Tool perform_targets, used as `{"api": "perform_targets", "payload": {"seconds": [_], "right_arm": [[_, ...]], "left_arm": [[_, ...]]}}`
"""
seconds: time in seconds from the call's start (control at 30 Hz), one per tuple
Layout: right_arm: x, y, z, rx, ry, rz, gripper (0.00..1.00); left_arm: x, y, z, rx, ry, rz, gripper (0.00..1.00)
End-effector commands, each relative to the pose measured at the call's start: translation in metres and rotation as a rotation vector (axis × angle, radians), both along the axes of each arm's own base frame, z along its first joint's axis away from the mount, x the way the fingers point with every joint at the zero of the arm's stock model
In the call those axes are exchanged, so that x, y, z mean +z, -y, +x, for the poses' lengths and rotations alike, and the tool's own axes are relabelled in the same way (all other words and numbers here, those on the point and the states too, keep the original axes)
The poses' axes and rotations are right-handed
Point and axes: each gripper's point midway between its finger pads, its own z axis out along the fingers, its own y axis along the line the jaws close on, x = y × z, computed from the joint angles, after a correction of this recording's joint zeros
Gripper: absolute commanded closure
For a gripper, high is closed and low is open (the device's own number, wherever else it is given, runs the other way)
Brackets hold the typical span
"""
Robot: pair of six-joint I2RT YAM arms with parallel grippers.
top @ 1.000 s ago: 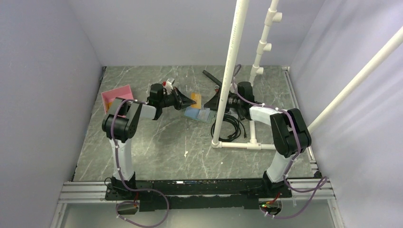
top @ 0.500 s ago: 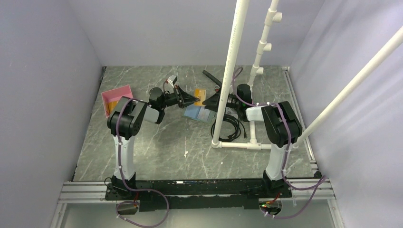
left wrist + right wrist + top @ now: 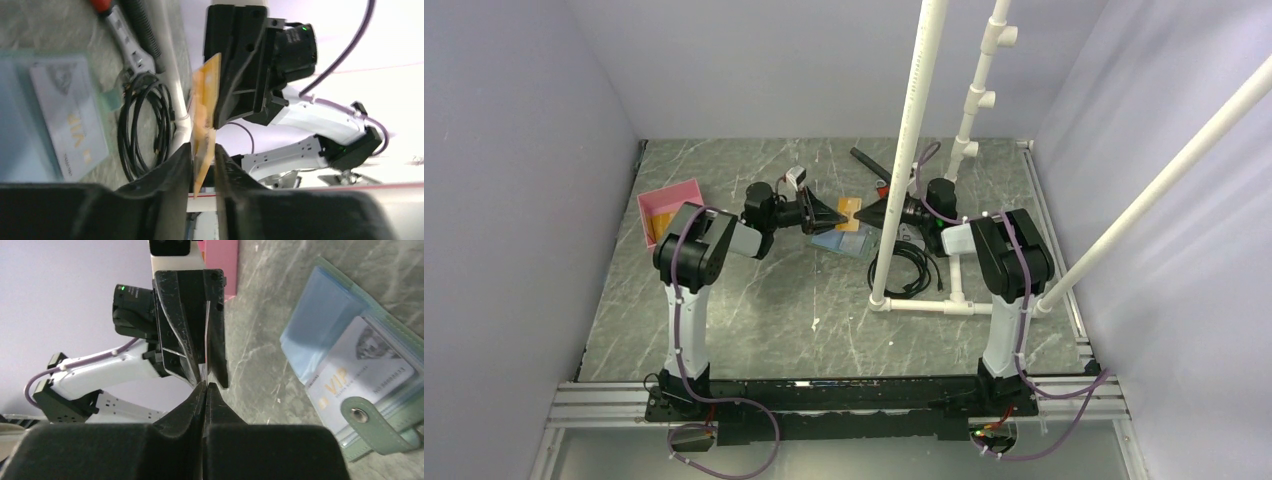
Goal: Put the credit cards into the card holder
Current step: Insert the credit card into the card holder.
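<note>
An orange-tan credit card (image 3: 849, 213) hangs edge-on in the air between my two grippers, above the card holder (image 3: 844, 241). The right gripper (image 3: 205, 387) is shut on one end of the card (image 3: 205, 340). The left gripper (image 3: 202, 155) has its jaws a little apart around the other end (image 3: 206, 100), with a slim gap showing beside the card. The muted-green card holder (image 3: 380, 440) lies open on the table, pale blue inside, with a white VIP card (image 3: 360, 365) in its clear pocket and the closure tab over it.
A pink tray (image 3: 669, 205) sits at the back left. A white pipe frame (image 3: 911, 150) rises just right of the card holder, with a coiled black cable (image 3: 914, 265) at its foot. A red-handled tool (image 3: 120, 25) lies near the cable.
The right gripper came in from open and closed on the orange card. The left gripper's jaws loosened from shut. The left wrist shifted slightly to the right.
</note>
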Motion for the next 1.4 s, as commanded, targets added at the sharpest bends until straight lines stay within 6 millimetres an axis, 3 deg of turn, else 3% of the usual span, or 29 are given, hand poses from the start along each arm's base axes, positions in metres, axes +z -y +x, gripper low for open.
{"api": "perform_targets", "payload": {"seconds": [0.0,0.13,0.23,0.3,0.4,0.63,0.9,1.37], "right_arm": [[-0.010,0.005,0.006,-0.030,0.009,-0.052,1.00],[-0.037,0.011,0.001,-0.022,-0.055,-0.175,1.00],[-0.053,0.013,0.001,-0.010,-0.101,-0.233,1.00],[-0.060,0.012,0.000,0.004,-0.124,-0.252,1.00],[-0.065,0.011,0.001,0.012,-0.136,-0.263,1.00],[-0.076,0.008,0.006,0.038,-0.148,-0.279,1.00],[-0.090,0.005,0.007,0.057,-0.173,-0.284,1.00],[-0.098,-0.003,0.024,0.037,-0.134,-0.283,1.00]], "left_arm": [[-0.014,-0.006,-0.007,-0.046,-0.054,0.154,0.65],[-0.036,-0.030,0.005,0.010,-0.111,0.406,0.40],[-0.043,-0.053,0.017,0.084,-0.116,0.563,0.38],[-0.045,-0.058,0.024,0.098,-0.113,0.616,0.45],[-0.053,-0.050,0.030,0.066,-0.126,0.607,0.68],[-0.087,-0.048,0.036,0.080,-0.170,0.686,0.95],[-0.123,-0.066,0.029,0.128,-0.237,0.809,1.00],[-0.131,-0.072,0.017,0.132,-0.259,0.832,1.00]]}}
